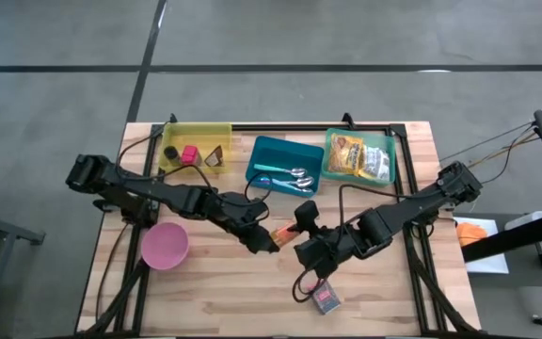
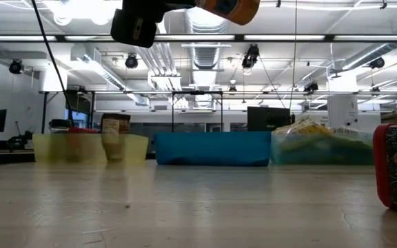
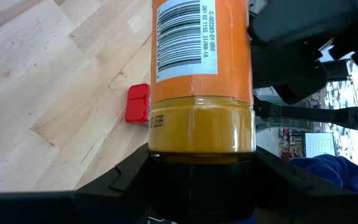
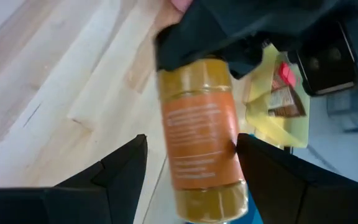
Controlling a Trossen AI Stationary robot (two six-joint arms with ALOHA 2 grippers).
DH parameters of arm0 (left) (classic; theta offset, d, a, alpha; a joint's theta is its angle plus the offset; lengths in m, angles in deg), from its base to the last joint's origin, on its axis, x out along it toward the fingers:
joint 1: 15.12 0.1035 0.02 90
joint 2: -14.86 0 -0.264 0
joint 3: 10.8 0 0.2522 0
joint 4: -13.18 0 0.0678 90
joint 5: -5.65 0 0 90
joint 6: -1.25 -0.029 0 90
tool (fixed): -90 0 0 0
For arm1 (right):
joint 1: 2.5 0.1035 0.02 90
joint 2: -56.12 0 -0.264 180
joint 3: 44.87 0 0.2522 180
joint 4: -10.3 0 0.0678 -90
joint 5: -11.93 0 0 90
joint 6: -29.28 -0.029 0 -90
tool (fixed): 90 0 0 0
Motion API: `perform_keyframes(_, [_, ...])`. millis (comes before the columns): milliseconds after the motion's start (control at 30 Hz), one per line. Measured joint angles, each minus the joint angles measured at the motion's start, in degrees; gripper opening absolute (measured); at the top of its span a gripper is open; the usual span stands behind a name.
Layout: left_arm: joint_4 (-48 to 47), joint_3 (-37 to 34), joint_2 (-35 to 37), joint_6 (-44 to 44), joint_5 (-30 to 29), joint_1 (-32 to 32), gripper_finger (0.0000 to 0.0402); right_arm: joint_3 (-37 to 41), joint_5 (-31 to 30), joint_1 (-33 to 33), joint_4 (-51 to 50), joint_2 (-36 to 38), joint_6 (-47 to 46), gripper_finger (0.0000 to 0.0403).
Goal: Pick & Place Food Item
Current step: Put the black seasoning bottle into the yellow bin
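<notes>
Two dark robot arms meet over the middle of a wooden table, and an orange-labelled spice jar hangs in the air between them, well clear of the boards. The left gripper is closed on the jar's dark lid end; seen from its own wrist, the jar stands straight out from between the jaws, barcode label facing the camera, yellow powder showing near the lid. The right gripper faces it from the opposite side with its jaws parted about halfway, and from its wrist the jar lies in the gap between the two fingers, its free end nearest them, without either finger clearly touching it. This looks like the middle of a hand-over from left to right, with the item lifted but not yet placed. The next move likely calls for the right jaws to close squarely on the jar's body before the left jaws let go, since a slanted or early release could drop it. Beyond the jaws, along the far edge, sit a yellow bin, a teal bin and a green bin; which one is the target I cannot tell.
</notes>
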Motion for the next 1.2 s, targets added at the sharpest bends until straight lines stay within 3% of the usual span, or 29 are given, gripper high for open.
perform_keyframes(400, [-0.24, 0.00, 0.00, 0.05, 0.81, 0.36, 0.0207, 0.00, 4.27, -2.08, -0.05, 0.02, -2.12, 0.0247])
perform_keyframes(633, [0.07, 0.00, 0.00, 0.49, 1.03, 0.64, 0.0207, 0.08, 3.99, -2.42, -0.26, 0.01, 6.17, 0.0247])
perform_keyframes(833, [0.59, 0.00, 0.00, 1.37, 1.22, 0.99, 0.0207, 0.80, -0.26, -2.42, -1.22, -0.89, 12.32, 0.0247])
perform_keyframes(1200, [2.52, 0.07, 0.09, 1.45, 1.25, 1.26, 0.0207, 0.96, -10.45, -1.89, -1.28, -2.78, 11.14, 0.0246])
